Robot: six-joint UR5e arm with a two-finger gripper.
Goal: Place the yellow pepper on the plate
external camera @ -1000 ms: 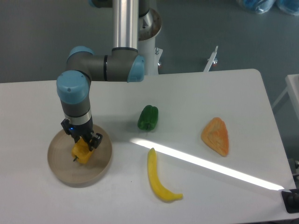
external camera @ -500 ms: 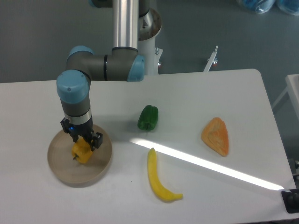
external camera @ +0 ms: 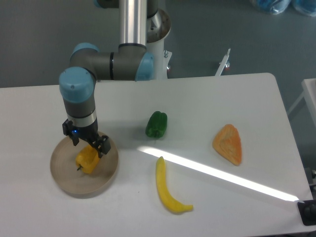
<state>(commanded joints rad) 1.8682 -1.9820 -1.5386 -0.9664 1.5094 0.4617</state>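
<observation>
One yellow pepper [external camera: 87, 160] lies on the one plate [external camera: 64, 182] (gripper [external camera: 88, 145] just above, fingers apart).

At the lower left of the frame, the round tan plate [external camera: 101, 177] with a low raised rim lies flat. The chunky yellow-orange pepper [external camera: 86, 161] rests inside it, near its centre, apparently on its side, dark stem pointing lower left.
</observation>
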